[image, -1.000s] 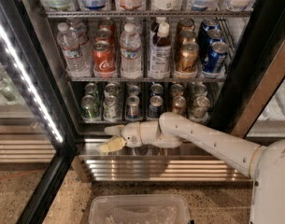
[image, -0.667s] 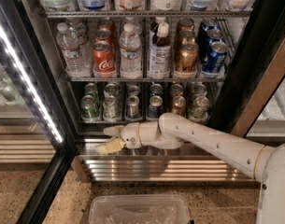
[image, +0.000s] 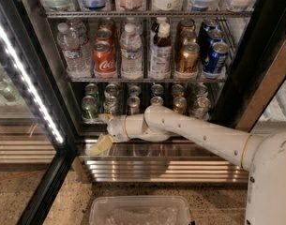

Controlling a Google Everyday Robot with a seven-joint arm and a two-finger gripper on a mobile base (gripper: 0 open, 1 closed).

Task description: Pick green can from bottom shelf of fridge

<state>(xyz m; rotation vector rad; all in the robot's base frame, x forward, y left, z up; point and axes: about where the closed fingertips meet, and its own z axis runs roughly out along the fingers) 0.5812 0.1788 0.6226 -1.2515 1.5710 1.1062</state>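
The green can [image: 89, 108] stands upright at the front of the leftmost lane of the bottom shelf [image: 204, 118] in the fridge [image: 253, 60]. A second greenish can [image: 91, 90] stands behind it. My gripper [image: 101, 132] is just right of and below the green can, at the shelf's front edge. It is open and empty. One pale finger [image: 104, 118] is beside the can's base and the other [image: 97, 146] hangs lower, over the steel ledge. The white arm [image: 194, 132] reaches in from the right and hides the shelf's front middle.
Silver, blue and gold-brown cans fill the other bottom lanes. The rack above holds water bottles [image: 131, 50], a red cola can [image: 104, 58], gold cans [image: 186, 57] and blue cans [image: 216, 56]. The open glass door with its LED strip [image: 27, 86] stands at left. A clear plastic bin [image: 140, 211] sits on the floor below the ribbed steel base [image: 166, 170].
The gripper has moved a little left and up, closer to the green can in the leftmost lane. The cans have not moved.
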